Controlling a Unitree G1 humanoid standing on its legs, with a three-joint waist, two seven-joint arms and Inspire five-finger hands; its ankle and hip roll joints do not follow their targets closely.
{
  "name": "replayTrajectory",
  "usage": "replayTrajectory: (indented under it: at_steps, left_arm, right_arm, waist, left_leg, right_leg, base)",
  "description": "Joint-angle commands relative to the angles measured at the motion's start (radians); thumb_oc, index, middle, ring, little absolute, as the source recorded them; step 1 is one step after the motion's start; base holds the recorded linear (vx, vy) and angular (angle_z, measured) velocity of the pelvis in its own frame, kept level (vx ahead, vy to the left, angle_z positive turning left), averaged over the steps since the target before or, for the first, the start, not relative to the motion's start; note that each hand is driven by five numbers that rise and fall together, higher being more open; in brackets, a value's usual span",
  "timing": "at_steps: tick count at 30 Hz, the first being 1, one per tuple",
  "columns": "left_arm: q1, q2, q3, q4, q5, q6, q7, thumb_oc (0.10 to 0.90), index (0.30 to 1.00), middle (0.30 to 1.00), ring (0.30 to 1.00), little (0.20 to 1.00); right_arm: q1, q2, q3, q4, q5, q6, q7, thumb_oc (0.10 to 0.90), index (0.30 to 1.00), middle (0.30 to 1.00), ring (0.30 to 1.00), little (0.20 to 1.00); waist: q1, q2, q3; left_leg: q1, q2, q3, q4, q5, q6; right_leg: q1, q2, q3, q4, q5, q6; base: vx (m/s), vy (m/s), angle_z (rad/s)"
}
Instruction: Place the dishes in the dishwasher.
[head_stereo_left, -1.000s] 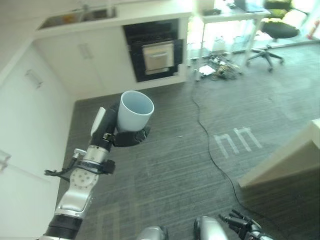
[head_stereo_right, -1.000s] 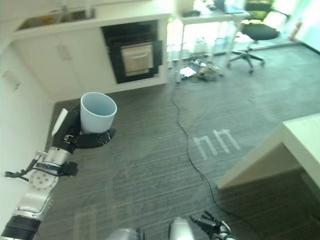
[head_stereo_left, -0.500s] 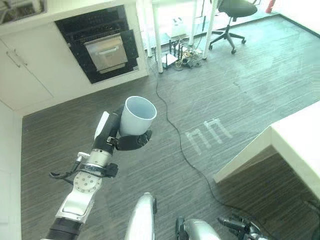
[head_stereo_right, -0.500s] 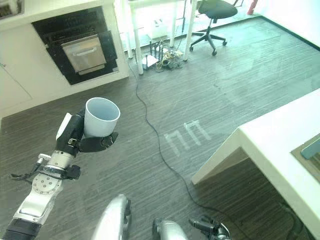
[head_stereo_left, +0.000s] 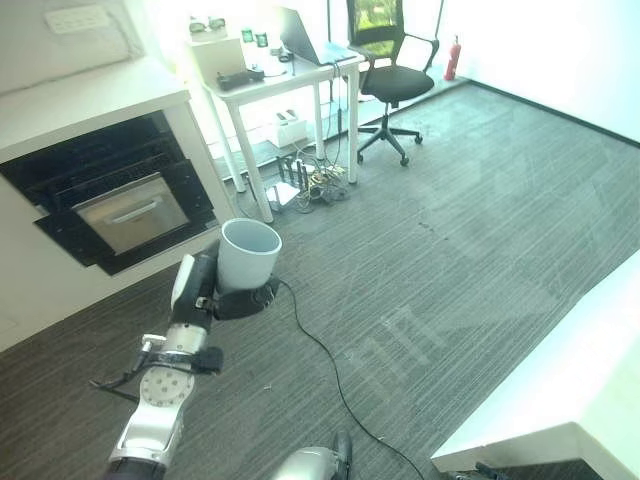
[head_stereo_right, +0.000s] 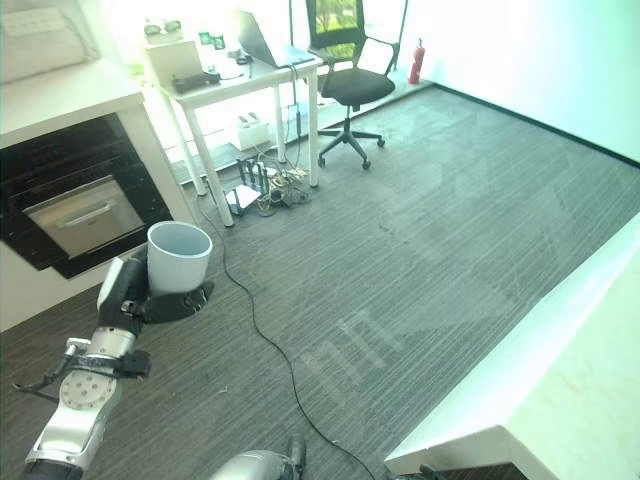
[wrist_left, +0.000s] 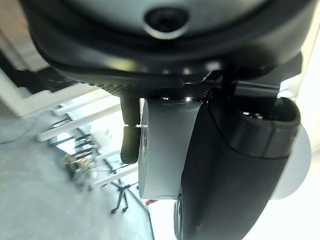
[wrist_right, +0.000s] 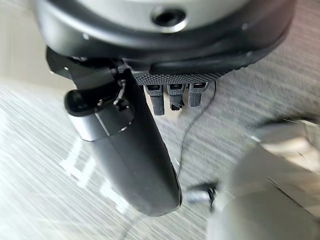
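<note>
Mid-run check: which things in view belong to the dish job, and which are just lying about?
Job:
- white cup, upright, held in the left hand
- open dark appliance in the white cabinet
- right hand, holding nothing

Lying about:
- office chair
- white desk with laptop
- cable clutter under the desk

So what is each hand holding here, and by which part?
The left hand holds the pale cup upright, fingers and thumb curled round its lower wall. The right hand holds nothing.
</note>
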Motion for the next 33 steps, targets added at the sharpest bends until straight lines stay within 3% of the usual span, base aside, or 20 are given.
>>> replayTrajectory:
  at_steps: [1, 2, 3, 4, 5, 7, 9, 11, 12, 13, 15, 19, 24, 26, 27, 29, 30, 33]
  left_arm:
    - [-0.086, 0.068, 0.029, -0.103, 0.002, -0.116, 0.081, 0.400, 0.300, 0.300, 0.300, 0.300]
    - [-0.101, 0.072, 0.020, -0.100, 0.001, -0.118, 0.077, 0.400, 0.300, 0.300, 0.300, 0.300]
    - [-0.114, 0.074, 0.017, -0.091, 0.003, -0.124, 0.070, 0.400, 0.300, 0.300, 0.300, 0.300]
    - [-0.124, 0.077, 0.018, -0.079, 0.013, -0.134, 0.079, 0.400, 0.300, 0.300, 0.300, 0.300]
    - [-0.135, 0.085, 0.018, -0.058, 0.017, -0.150, 0.098, 0.400, 0.300, 0.300, 0.300, 0.300]
    - [-0.166, 0.082, -0.005, -0.038, -0.026, -0.153, 0.075, 0.400, 0.300, 0.300, 0.300, 0.300]
    - [-0.178, 0.076, -0.030, -0.052, -0.042, -0.135, 0.060, 0.400, 0.300, 0.300, 0.300, 0.300]
    - [-0.185, 0.070, -0.042, -0.077, -0.036, -0.110, 0.054, 0.400, 0.300, 0.300, 0.300, 0.300]
    - [-0.188, 0.066, -0.043, -0.087, -0.036, -0.102, 0.058, 0.400, 0.300, 0.300, 0.300, 0.300]
    - [-0.182, 0.067, -0.035, -0.100, -0.049, -0.095, 0.064, 0.400, 0.300, 0.300, 0.300, 0.300]
    - [-0.180, 0.078, -0.025, -0.112, -0.072, -0.083, 0.067, 0.400, 0.300, 0.300, 0.300, 0.300]
    - [-0.197, 0.075, -0.023, -0.101, -0.055, -0.076, 0.050, 0.400, 0.300, 0.300, 0.300, 0.300]
    - [-0.191, 0.076, -0.035, -0.126, -0.008, -0.057, 0.092, 0.400, 0.300, 0.300, 0.300, 0.300]
    - [-0.160, 0.095, -0.022, -0.157, 0.031, -0.038, 0.099, 0.400, 0.300, 0.300, 0.300, 0.300]
    - [-0.158, 0.101, -0.021, -0.156, 0.031, -0.037, 0.098, 0.400, 0.300, 0.300, 0.300, 0.300]
    - [-0.160, 0.111, -0.026, -0.154, 0.026, -0.038, 0.085, 0.400, 0.300, 0.300, 0.300, 0.300]
    - [-0.160, 0.114, -0.029, -0.155, 0.030, -0.046, 0.075, 0.400, 0.300, 0.300, 0.300, 0.300]
    - [-0.164, 0.129, -0.031, -0.160, 0.022, -0.041, 0.078, 0.400, 0.300, 0.300, 0.300, 0.300]
  right_arm:
    - [-0.046, -0.061, 0.023, -0.029, -0.021, -0.056, 0.022, 0.800, 0.900, 0.900, 0.900, 0.900]
    - [-0.037, -0.064, 0.031, -0.033, -0.006, -0.057, 0.029, 0.800, 0.900, 0.900, 0.900, 0.900]
    - [-0.029, -0.060, 0.033, -0.032, -0.001, -0.060, 0.029, 0.800, 0.900, 0.900, 0.900, 0.900]
    - [-0.027, -0.054, 0.041, -0.030, -0.004, -0.059, 0.032, 0.800, 0.900, 0.900, 0.900, 0.900]
    - [-0.032, -0.058, 0.061, -0.027, 0.020, -0.046, 0.036, 0.800, 0.900, 0.900, 0.900, 0.900]
    - [-0.034, -0.058, 0.053, -0.009, 0.071, -0.027, 0.005, 0.800, 0.900, 0.900, 0.900, 0.900]
    - [-0.036, -0.061, 0.039, 0.013, 0.114, -0.014, -0.019, 0.800, 0.900, 0.900, 0.900, 0.900]
    - [-0.035, -0.065, 0.023, 0.038, 0.129, -0.019, -0.012, 0.800, 0.900, 0.900, 0.900, 0.900]
    - [-0.038, -0.064, 0.015, 0.055, 0.123, -0.032, -0.007, 0.800, 0.900, 0.900, 0.900, 0.900]
    - [-0.038, -0.065, 0.009, 0.070, 0.128, -0.046, -0.010, 0.800, 0.900, 0.900, 0.900, 0.900]
    - [-0.033, -0.071, -0.001, 0.076, 0.145, -0.045, -0.022, 0.800, 0.900, 0.900, 0.900, 0.900]
    - [-0.028, -0.086, -0.025, 0.076, 0.141, -0.047, -0.019, 0.800, 0.900, 0.900, 0.900, 0.900]
    - [-0.038, -0.067, -0.019, 0.068, 0.110, -0.044, -0.019, 0.800, 0.900, 0.900, 0.900, 0.900]
    - [-0.055, -0.042, 0.009, 0.030, 0.091, -0.033, -0.018, 0.800, 0.900, 0.900, 0.900, 0.900]
    - [-0.059, -0.042, 0.012, 0.026, 0.096, -0.029, -0.020, 0.800, 0.900, 0.900, 0.900, 0.900]
    - [-0.061, -0.045, 0.015, 0.025, 0.113, -0.029, -0.022, 0.800, 0.900, 0.900, 0.900, 0.900]
    - [-0.063, -0.050, 0.019, 0.024, 0.130, -0.028, -0.020, 0.800, 0.900, 0.900, 0.900, 0.900]
    - [-0.074, -0.061, 0.021, 0.035, 0.143, -0.020, -0.014, 0.800, 0.900, 0.900, 0.900, 0.900]
  waist:
    - [-0.021, 0.064, 0.039]
    - [-0.046, 0.058, 0.052]
    - [-0.071, 0.047, 0.061]
    - [-0.084, 0.054, 0.066]
    - [-0.093, 0.068, 0.068]
    - [-0.101, 0.049, 0.064]
    - [-0.090, 0.016, 0.067]
    - [-0.076, 0.004, 0.077]
    - [-0.070, 0.003, 0.076]
    - [-0.070, 0.018, 0.071]
    - [-0.072, 0.046, 0.066]
    - [-0.090, 0.068, 0.047]
    - [-0.077, 0.082, 0.025]
    - [-0.046, 0.096, 0.019]
    - [-0.046, 0.097, 0.020]
    - [-0.051, 0.090, 0.023]
    - [-0.056, 0.073, 0.027]
    - [-0.063, 0.043, 0.024]
  left_leg:
    - [0.019, 0.132, -0.079, 0.017, -0.121, -0.138]
    - [0.049, 0.103, -0.109, 0.017, -0.143, -0.133]
    - [0.087, 0.078, -0.134, 0.017, -0.177, -0.122]
    - [0.117, 0.096, -0.117, 0.017, -0.204, -0.118]
    - [0.128, 0.127, -0.080, 0.017, -0.212, -0.125]
    - [0.151, 0.111, -0.071, 0.017, -0.206, -0.147]
    - [0.180, 0.100, -0.037, 0.021, -0.118, -0.170]
    - [0.101, 0.120, -0.007, 0.112, -0.054, -0.201]
    - [0.082, 0.139, 0.011, 0.080, -0.062, -0.205]
    - [0.075, 0.177, 0.024, 0.017, -0.086, -0.208]
    - [0.013, 0.246, 0.003, 0.017, -0.089, -0.233]
    - [0.011, 0.284, 0.024, 0.017, -0.119, -0.252]
    - [0.028, 0.239, -0.007, 0.017, -0.162, -0.220]
    - [0.049, 0.240, 0.029, 0.017, -0.183, -0.180]
    - [0.053, 0.241, 0.034, 0.017, -0.187, -0.176]
    - [0.054, 0.219, 0.015, 0.017, -0.195, -0.170]
    - [0.057, 0.191, 0.006, 0.017, -0.203, -0.166]
    - [0.065, 0.136, -0.018, 0.017, -0.225, -0.153]
  right_leg:
    - [-0.175, 0.076, 0.029, -0.184, 0.194, -0.012]
    - [-0.269, 0.113, 0.036, -0.242, 0.251, -0.007]
    - [-0.377, 0.114, 0.038, -0.242, 0.318, 0.012]
    - [-0.426, 0.094, -0.001, -0.231, 0.342, 0.011]
    - [-0.371, 0.119, -0.006, -0.211, 0.238, -0.025]
    - [-0.352, 0.099, 0.000, -0.242, 0.227, -0.025]
    - [-0.318, 0.073, 0.027, -0.242, 0.186, -0.039]
    - [-0.272, 0.062, 0.048, -0.242, 0.154, -0.050]
    - [-0.255, 0.054, 0.054, -0.242, 0.141, -0.048]
    - [-0.242, 0.049, 0.050, -0.242, 0.124, -0.040]
    - [-0.230, 0.046, 0.049, -0.242, 0.104, -0.032]
    - [-0.245, -0.013, 0.026, -0.242, 0.100, -0.004]
    - [-0.252, -0.054, 0.017, -0.242, 0.117, 0.018]
    - [-0.217, -0.073, -0.093, -0.242, 0.166, 0.032]
    - [-0.217, -0.063, -0.096, -0.242, 0.170, 0.032]
    - [-0.238, -0.022, -0.061, -0.242, 0.148, 0.015]
    - [-0.270, -0.002, -0.022, -0.242, 0.141, 0.010]
    - [-0.369, 0.007, 0.073, -0.242, 0.175, 0.032]
  base:
    - [0.22, 0.027, 0.57]
    - [0.20, -0.008, 0.83]
    - [0.18, 0.012, 0.91]
    - [0.16, 0.036, 1.12]
    - [0.12, 0.040, 1.35]
    - [0.17, 0.043, 1.14]
    - [0.17, 0.062, 0.44]
    - [0.08, 0.203, 0.88]
    - [0.07, 0.449, 0.89]
    - [0.09, 0.528, 0.67]
    - [0.08, 0.497, 0.39]
    - [0.04, 0.438, -0.21]
    - [0.07, 0.355, -0.32]
    - [0.11, 0.376, 0.07]
    - [0.08, 0.173, -0.11]
    - [0.09, 0.009, -0.11]
    - [0.13, -0.036, 0.03]
    - [0.15, -0.049, 0.55]
